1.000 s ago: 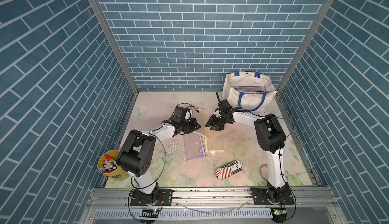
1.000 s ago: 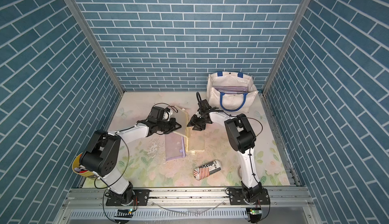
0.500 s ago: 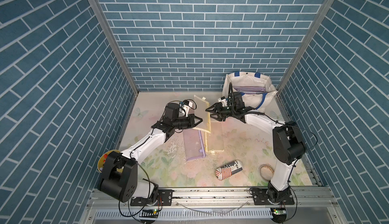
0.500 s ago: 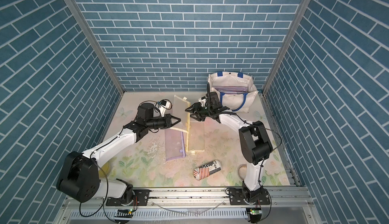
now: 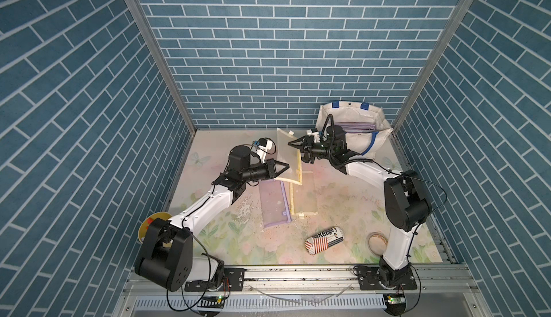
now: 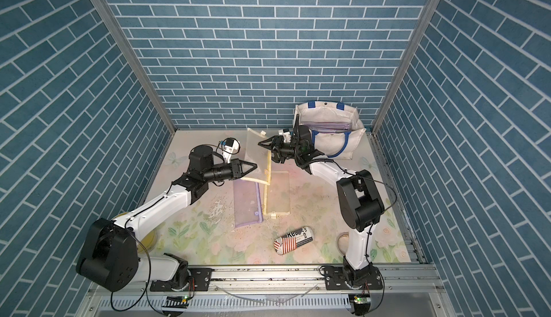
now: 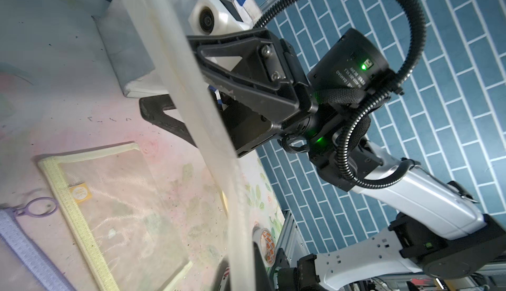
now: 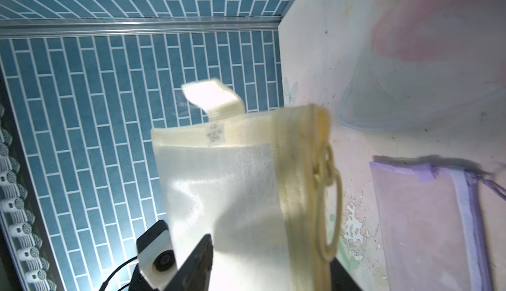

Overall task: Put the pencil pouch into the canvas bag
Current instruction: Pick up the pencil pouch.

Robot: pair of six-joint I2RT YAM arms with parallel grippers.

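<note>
Lifted off the mat since a second ago: yellow mesh pencil pouch, upright. Pinched tight at lower corner by left gripper; straddled at zip edge by right gripper, jaws half apart, hold unclear. Likely needs carrying taut and high over the rim of canvas bag, just behind right gripper, open, already holding purple pouches.

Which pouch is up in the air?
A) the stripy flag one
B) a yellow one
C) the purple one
B: a yellow pouch hangs in the air, pinched in the shut jaws of the left gripper, while the purple pouch and the flag pouch lie on the table.
</note>
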